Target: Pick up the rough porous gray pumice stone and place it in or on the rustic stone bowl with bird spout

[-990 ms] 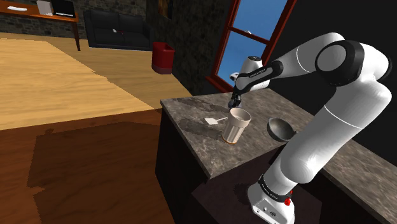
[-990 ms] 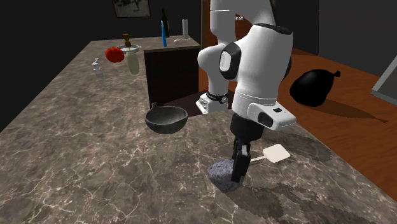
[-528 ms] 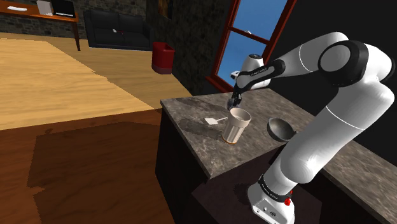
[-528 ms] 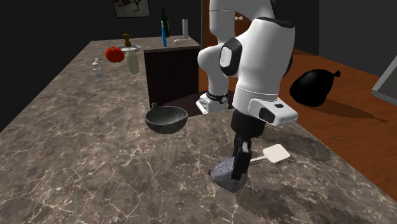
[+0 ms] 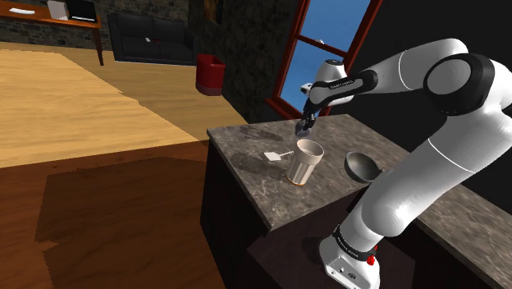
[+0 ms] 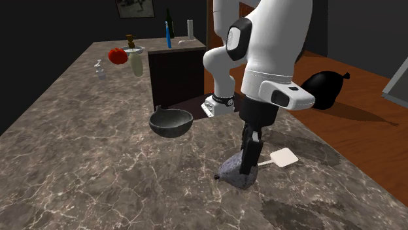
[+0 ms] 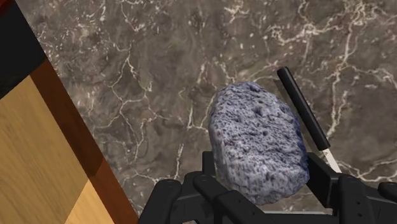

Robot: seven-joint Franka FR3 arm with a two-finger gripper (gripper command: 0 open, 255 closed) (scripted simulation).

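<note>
The shoulder camera sat beside and slightly behind the dark box stand, high up. It looked down across the dark veined marble counter toward a red-framed window and a light wooden floor. The second exterior camera stood close over the counter's opposite end, facing back at the white arm. Both took in the dark grey round bowl and the flat white spatula. The wrist camera looked steeply down along the black gripper, very near the marble. With the second exterior view it shared the rough porous blue-grey stone clasped there.
</note>
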